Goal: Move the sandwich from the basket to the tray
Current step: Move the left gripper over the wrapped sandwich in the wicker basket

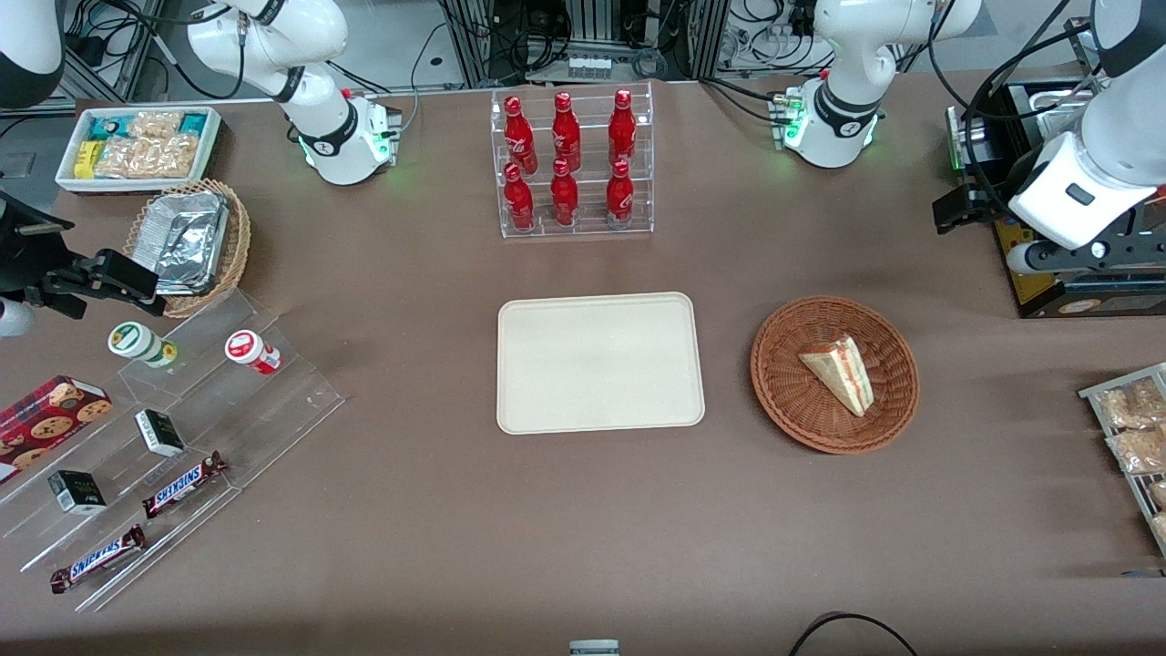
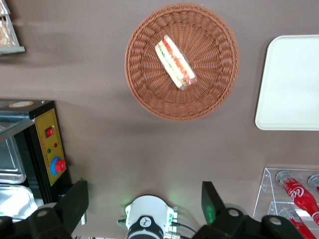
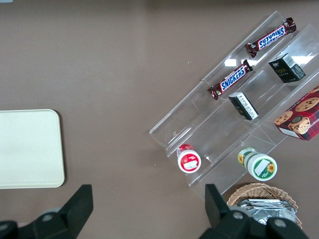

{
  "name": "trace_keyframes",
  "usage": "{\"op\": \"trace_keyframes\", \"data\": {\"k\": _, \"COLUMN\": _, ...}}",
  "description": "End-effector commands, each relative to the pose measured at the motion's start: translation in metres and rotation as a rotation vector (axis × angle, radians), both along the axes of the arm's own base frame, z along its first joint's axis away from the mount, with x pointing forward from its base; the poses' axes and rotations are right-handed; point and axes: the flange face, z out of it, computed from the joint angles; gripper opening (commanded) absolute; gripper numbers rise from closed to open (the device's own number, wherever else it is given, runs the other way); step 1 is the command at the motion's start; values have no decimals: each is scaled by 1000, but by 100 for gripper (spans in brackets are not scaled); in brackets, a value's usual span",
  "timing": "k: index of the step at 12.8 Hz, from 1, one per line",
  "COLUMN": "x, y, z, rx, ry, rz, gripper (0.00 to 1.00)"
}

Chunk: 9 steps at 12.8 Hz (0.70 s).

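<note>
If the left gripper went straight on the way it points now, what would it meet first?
Probably bare brown tabletop: the open left gripper points down, apart from the round reddish-brown wicker basket. Depth is unclear.

The left arm's black two-finger gripper (image 2: 143, 201) hangs high above the table, its fingers (image 2: 75, 204) spread wide apart, only their tips clear of the frame's edge. In the wrist view the flat cream rectangular tray (image 2: 289, 84) is cut off, as are the clear acrylic rack of red bottles (image 2: 294, 199) and the black box with a yellow panel and red button (image 2: 45, 149). In the front view the wire shelf of snack packets (image 1: 1130, 428) and the red cookie box (image 1: 46, 410) run out of frame. A small grey object (image 1: 594, 648) at the nearest edge, perhaps a cap, cannot be identified.
</note>
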Motion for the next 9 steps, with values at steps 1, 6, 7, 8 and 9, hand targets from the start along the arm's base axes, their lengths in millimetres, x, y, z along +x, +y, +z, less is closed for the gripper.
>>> {"op": "trace_keyframes", "data": {"k": 1, "x": 6, "y": 0, "z": -5, "rx": -16, "ry": 1, "rz": -14, "gripper": 100}}
{"op": "trace_keyframes", "data": {"k": 6, "x": 6, "y": -2, "z": -80, "rx": -13, "ry": 33, "rz": -19, "gripper": 100}}
{"op": "trace_keyframes", "data": {"k": 7, "x": 2, "y": -2, "z": -97, "rx": -14, "ry": 21, "rz": -18, "gripper": 100}}
{"op": "trace_keyframes", "data": {"k": 8, "x": 0, "y": -2, "z": -116, "rx": -16, "ry": 11, "rz": -19, "gripper": 100}}
{"op": "trace_keyframes", "data": {"k": 9, "x": -3, "y": -1, "z": -131, "rx": -16, "ry": 0, "rz": -16, "gripper": 100}}
